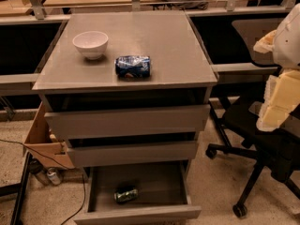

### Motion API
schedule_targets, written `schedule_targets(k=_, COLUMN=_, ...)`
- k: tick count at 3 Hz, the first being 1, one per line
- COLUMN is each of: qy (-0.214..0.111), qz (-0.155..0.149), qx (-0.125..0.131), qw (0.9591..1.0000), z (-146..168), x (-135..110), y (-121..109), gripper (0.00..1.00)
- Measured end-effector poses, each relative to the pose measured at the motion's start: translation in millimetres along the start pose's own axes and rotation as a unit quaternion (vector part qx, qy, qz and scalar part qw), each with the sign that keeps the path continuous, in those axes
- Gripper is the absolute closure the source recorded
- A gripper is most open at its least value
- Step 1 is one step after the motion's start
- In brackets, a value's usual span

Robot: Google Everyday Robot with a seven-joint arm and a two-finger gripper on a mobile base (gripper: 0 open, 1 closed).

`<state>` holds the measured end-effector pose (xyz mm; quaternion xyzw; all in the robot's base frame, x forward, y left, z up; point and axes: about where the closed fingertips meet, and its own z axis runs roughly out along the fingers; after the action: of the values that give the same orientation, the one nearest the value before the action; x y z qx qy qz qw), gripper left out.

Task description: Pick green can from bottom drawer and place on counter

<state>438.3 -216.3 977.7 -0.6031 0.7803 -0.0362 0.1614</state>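
Observation:
The green can (pixel 125 194) lies on its side on the dark floor of the open bottom drawer (pixel 140 213), left of its middle. The counter (pixel 154 46) is the grey top slab of the cabinet above. My arm shows as pale white and yellowish parts at the right edge. The gripper (pixel 275 108) hangs there, higher than the counter, well to the right of the cabinet and far above the green can. It holds nothing that I can see.
On the counter stand a white bowl (pixel 90 43) at the left and a blue-and-white can (pixel 133 66) on its side near the front middle. Two upper drawers (pixel 126 122) are slightly ajar. A black office chair (pixel 262 144) stands right; a cardboard box (pixel 44 144) left.

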Motion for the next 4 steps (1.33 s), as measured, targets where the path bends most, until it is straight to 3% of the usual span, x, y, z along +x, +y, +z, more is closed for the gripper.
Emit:
schedule_targets(k=1, qy=0.000, qz=0.000, qx=0.000, qw=1.0000, z=0, x=0, y=0, gripper=0.00)
schedule_targets(k=2, qy=0.002, qz=-0.022, qx=-0.015, qw=0.9997, z=11, x=-7, y=11, gripper=0.00)
schedule_targets(k=3, qy=-0.016, qz=-0.074, qx=-0.033, qw=0.9966, z=39, x=-30, y=44, gripper=0.00)
schedule_targets(k=4, qy=-0.020, qz=-0.129, qx=-0.046, qw=0.9904, z=83, x=-51, y=74, gripper=0.00)
